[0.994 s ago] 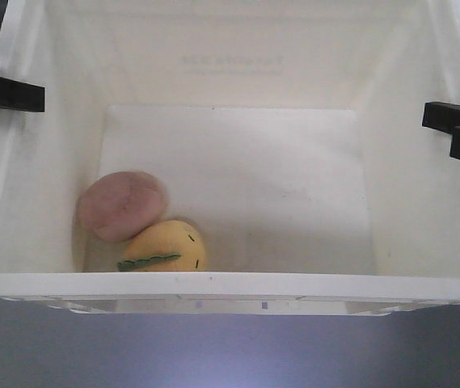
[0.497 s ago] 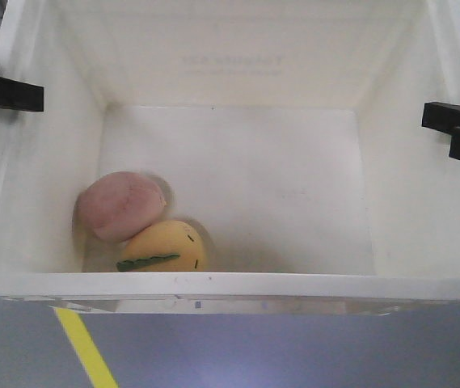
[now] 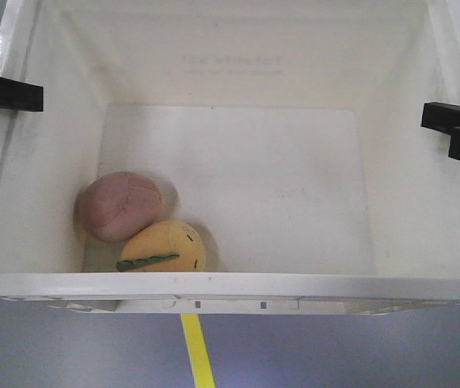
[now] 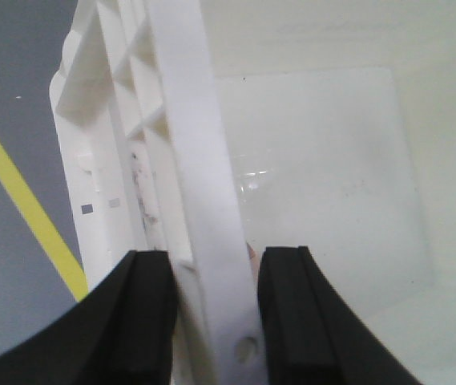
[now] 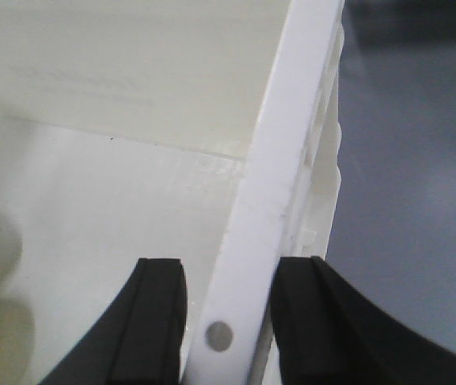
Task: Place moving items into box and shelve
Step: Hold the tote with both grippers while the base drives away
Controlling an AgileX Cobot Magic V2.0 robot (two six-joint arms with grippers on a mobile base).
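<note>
The white box [image 3: 230, 284] fills the front view, seen from above, with faint print on its far wall. Inside, at the near left of its floor, the dusty pink ball [image 3: 120, 206] lies touching the pale yellow ball [image 3: 163, 247] with a green stripe. My left gripper [image 3: 3, 93] clamps the box's left rim and my right gripper [image 3: 456, 129] clamps the right rim. In the left wrist view the ribbed rim [image 4: 187, 120] runs between the black jaws of the left gripper [image 4: 215, 261]. The right wrist view shows the rim [image 5: 292, 136] held between the jaws of the right gripper [image 5: 229, 269].
Grey floor lies beneath the box, with a yellow floor line [image 3: 197, 352] below its near wall. That line [image 4: 19, 192] also runs diagonally outside the box's left wall. Plain grey floor [image 5: 404, 160] shows beyond the right wall.
The yellow floor line came into view under the near wall and slid from left to the middle. The pink ball turned a little. Both grippers keep their hold.
</note>
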